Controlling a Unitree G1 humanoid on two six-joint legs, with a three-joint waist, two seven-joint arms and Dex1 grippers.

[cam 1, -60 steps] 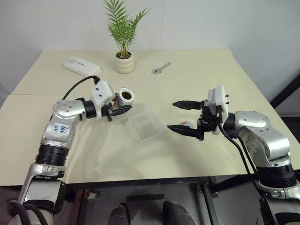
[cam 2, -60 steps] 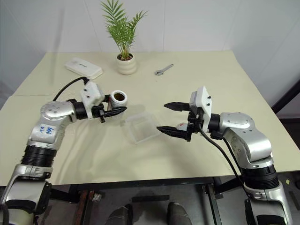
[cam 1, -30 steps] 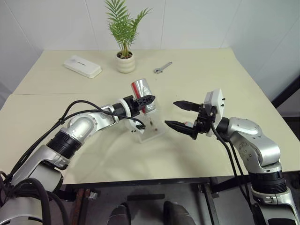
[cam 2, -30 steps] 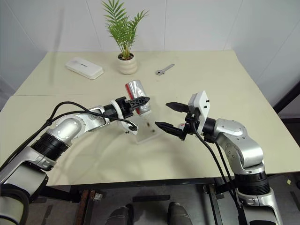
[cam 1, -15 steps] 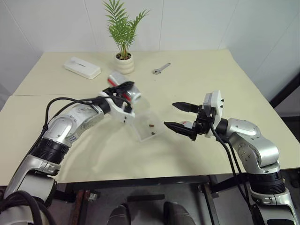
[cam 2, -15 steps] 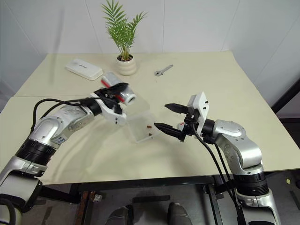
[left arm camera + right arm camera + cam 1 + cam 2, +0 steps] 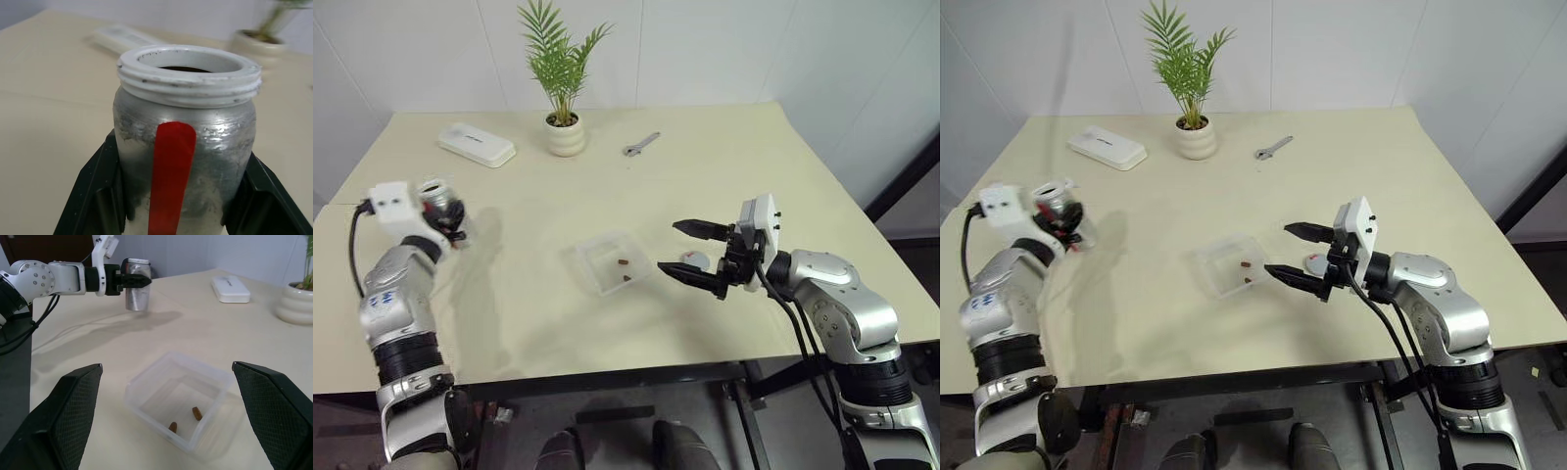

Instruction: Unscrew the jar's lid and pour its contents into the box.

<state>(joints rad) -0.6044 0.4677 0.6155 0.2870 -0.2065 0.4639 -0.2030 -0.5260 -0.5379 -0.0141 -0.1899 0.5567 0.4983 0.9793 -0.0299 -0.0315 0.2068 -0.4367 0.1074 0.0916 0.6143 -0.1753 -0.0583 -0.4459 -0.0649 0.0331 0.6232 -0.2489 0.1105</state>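
Observation:
My left gripper point(image 7: 441, 213) is shut on the silvery jar point(image 7: 437, 199), holding it upright above the table's far left side. The jar's red stripe point(image 7: 169, 181) faces the left wrist camera, and its white threaded mouth is uncovered. The clear box point(image 7: 590, 255) sits mid-table with two brown pieces of the contents point(image 7: 196, 413) on its floor. My right gripper point(image 7: 668, 247) is open and level, just right of the box, pointing at it. The lid point(image 7: 693, 259) lies on the table beside the right gripper's fingers.
A white plant pot point(image 7: 565, 135) with a palm stands at the back. A flat white case point(image 7: 477, 145) lies to its left and a small wrench point(image 7: 641, 144) to its right. The table's front edge point(image 7: 607, 377) runs close below the box.
My left arm has swung back from over the box to the far left, turning the jar from tipped to upright. Brown pieces now lie in the box. The right gripper has stayed put.

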